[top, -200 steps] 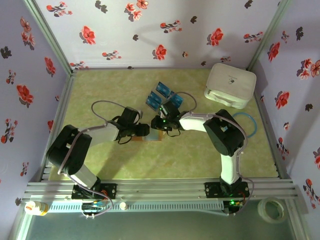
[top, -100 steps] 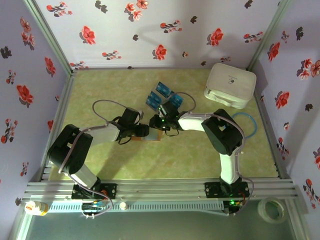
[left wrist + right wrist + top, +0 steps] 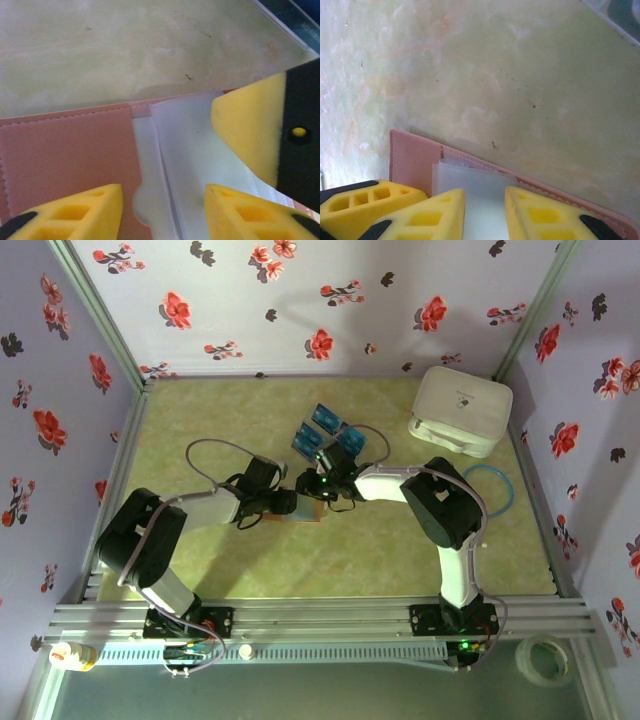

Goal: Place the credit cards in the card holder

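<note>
Item: card holder, opened flat at the middle of the counter; credit cards loose just beyond it. Left fingers parted and empty over its brown flap; right fingers narrowly parted astride the clear pocket; whether they pinch it we cannot tell. Step, as we judge: readying a pocket; next, fetching a card and sliding it in square.

The card holder lies mid-table beneath the left gripper and the right gripper, which meet over it. The cards lie just behind it. A box sits far right, a ring before it.
</note>
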